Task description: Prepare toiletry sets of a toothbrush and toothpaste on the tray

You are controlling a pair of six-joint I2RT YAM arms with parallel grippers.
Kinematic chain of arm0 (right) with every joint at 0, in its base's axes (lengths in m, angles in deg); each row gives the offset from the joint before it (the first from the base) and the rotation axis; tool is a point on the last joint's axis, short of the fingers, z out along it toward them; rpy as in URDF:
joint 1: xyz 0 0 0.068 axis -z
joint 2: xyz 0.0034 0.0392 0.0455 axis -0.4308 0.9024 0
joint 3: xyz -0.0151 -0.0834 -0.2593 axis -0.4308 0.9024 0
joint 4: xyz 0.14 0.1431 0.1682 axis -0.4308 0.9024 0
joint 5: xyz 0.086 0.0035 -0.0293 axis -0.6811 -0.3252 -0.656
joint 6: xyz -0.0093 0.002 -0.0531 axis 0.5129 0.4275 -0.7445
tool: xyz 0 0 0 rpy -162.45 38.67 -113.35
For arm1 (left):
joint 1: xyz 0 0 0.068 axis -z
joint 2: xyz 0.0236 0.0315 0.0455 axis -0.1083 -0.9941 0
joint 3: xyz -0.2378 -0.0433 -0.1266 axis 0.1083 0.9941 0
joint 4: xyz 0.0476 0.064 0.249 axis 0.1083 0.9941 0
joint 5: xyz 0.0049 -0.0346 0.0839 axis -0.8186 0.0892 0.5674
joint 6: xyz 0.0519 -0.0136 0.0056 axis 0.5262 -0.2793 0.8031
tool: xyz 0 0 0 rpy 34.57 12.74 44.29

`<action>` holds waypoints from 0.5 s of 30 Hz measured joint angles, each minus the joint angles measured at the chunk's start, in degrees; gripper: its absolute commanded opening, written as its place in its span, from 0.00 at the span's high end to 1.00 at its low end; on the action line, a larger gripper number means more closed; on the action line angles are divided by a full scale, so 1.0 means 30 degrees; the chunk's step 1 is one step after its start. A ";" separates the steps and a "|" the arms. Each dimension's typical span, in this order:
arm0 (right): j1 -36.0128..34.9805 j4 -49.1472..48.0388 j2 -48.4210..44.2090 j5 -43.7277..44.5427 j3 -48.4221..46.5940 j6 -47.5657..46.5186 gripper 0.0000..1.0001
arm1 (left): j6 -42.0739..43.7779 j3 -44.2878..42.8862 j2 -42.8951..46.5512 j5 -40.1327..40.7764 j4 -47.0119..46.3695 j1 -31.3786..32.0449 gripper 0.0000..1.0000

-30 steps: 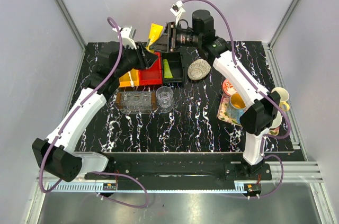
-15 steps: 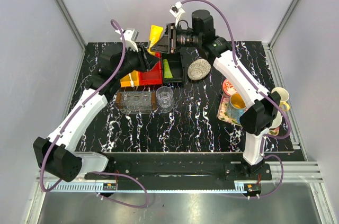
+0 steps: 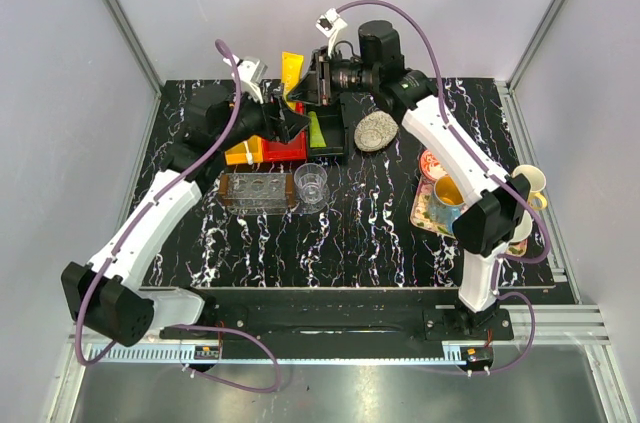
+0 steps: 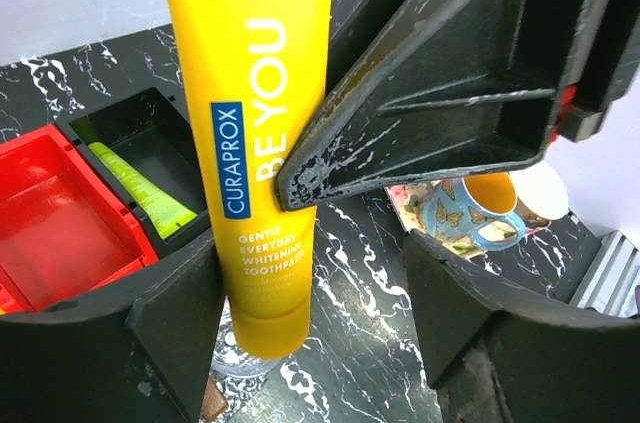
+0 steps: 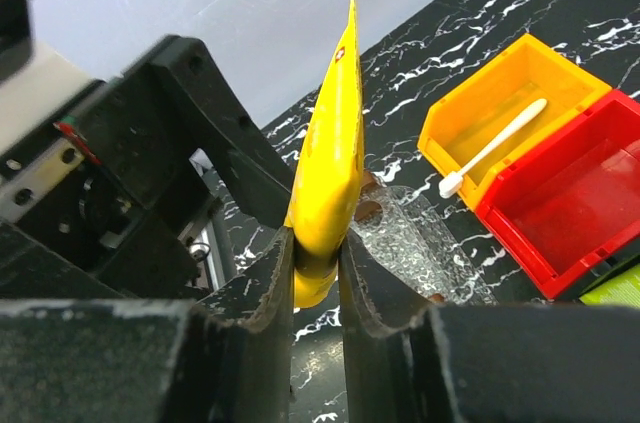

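My right gripper [image 3: 312, 83] is shut on the yellow toothpaste tube [image 3: 292, 70] and holds it upright in the air above the bins; the right wrist view shows the jaws [image 5: 315, 243] pinching its lower end [image 5: 330, 158]. My left gripper [image 3: 287, 116] is open, its jaws on either side of the tube [image 4: 255, 143], the left finger [image 4: 165, 333] close beside it. The green toothpaste [image 3: 316, 129] lies in the black bin [image 3: 335, 113]. The white toothbrush [image 5: 492, 148] lies in the yellow bin [image 5: 520, 83]. The clear tray [image 3: 258, 190] holds nothing.
A red bin [image 3: 288, 148] sits between the yellow and black bins. A clear cup [image 3: 311, 183] stands beside the tray. A speckled grey lump [image 3: 376, 130] lies right of the bins. A patterned plate [image 3: 428, 213] with mugs [image 3: 447, 193] sits at the right edge.
My left gripper has barely moved, but its jaws have opened wider beside the yellow tube. The right gripper has held the tube nearly still.
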 measured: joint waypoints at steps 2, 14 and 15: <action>0.0000 0.0262 -0.0073 0.0146 0.0000 -0.0452 0.98 | 0.0204 0.0000 0.0197 -0.0335 0.0000 -0.0219 0.26; 0.0007 0.2594 -0.1617 0.0321 0.1188 -0.4488 0.97 | 0.4524 -0.1763 0.1282 -0.2929 0.2550 -0.1712 0.23; 0.0007 0.2849 -0.1829 0.0197 0.1370 -0.5013 0.97 | 0.5020 -0.1974 0.1348 -0.3293 0.2907 -0.1894 0.23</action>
